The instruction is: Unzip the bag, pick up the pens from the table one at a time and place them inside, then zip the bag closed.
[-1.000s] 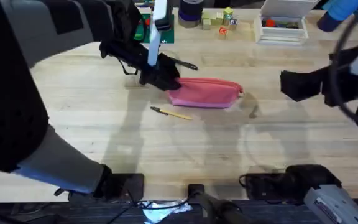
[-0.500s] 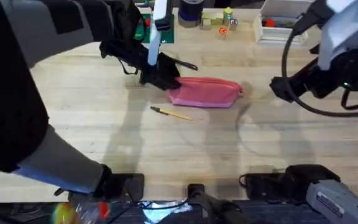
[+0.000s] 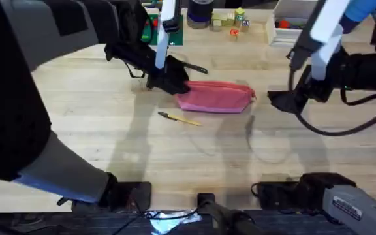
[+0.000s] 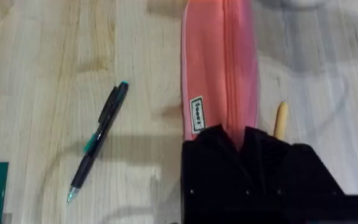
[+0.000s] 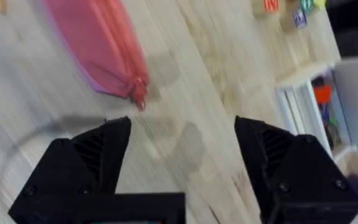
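Pink bag (image 3: 215, 96) | long axis left-right | left gripper (image 3: 168, 81) clamps left end

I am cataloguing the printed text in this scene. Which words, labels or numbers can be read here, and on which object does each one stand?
Small white tag sewn on the long pink fabric pouch: dark print, too small to read.
Small coloured letter blocks at the far edge of the wooden table: marks too blurred to read.
No other text is legible.

Left gripper (image 4: 241, 140) covers the near end of the long pink fabric pouch (image 4: 219, 59); zipper pull not visible. Slim tan-yellow pen (image 4: 280, 119) mostly hidden behind the gripper. Pouch's far end cut off by frame edge.
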Controlling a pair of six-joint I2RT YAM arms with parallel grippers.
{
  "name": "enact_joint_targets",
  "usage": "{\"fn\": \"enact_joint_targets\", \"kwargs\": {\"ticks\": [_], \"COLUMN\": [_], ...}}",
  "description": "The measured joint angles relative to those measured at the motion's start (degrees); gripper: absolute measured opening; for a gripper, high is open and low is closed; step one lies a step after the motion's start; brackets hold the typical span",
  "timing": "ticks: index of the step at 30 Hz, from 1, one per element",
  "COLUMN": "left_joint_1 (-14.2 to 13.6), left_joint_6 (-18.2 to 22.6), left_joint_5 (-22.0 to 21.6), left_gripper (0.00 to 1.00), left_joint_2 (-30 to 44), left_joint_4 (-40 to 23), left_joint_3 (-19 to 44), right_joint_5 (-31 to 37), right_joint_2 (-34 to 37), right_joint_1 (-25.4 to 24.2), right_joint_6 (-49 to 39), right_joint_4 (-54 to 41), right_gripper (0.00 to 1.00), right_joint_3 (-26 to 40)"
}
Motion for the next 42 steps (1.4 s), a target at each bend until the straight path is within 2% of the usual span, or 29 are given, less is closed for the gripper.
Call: {"fn": "enact_joint_targets", "kwargs": {"ticks": [3, 9, 12, 19, 42], "left_joint_1": [0.00, 0.00, 0.00, 0.00, 0.00], "left_joint_6": [0.01, 0.01, -0.01, -0.01, 0.01], "left_joint_5": [0.00, -0.11, -0.13, -0.15, -0.21], "left_gripper": [0.042, 0.042, 0.042, 0.042, 0.042], "left_joint_2": [0.00, 0.00, 0.00, 0.00, 0.00], "left_joint_4": [0.02, 0.46, 0.46, 0.46, 1.25], "left_joint_3": [0.00, 0.00, 0.00, 0.00, 0.00], "right_joint_5": [-5.57, -16.49, -20.49, -23.69, -24.92], "right_joint_2": [0.07, 0.37, 0.66, 0.79, 0.87], "right_joint_1": [-3.05, -12.49, -14.94, -15.34, -15.34], "right_joint_6": [-2.54, -6.06, -7.44, -8.73, -8.95], "right_joint_4": [-0.34, -5.41, -7.35, -7.98, -8.80], "right_gripper": [0.996, 0.995, 0.995, 0.996, 0.995], "right_joint_3": [-0.01, 0.00, 0.00, 0.00, 0.00]}}
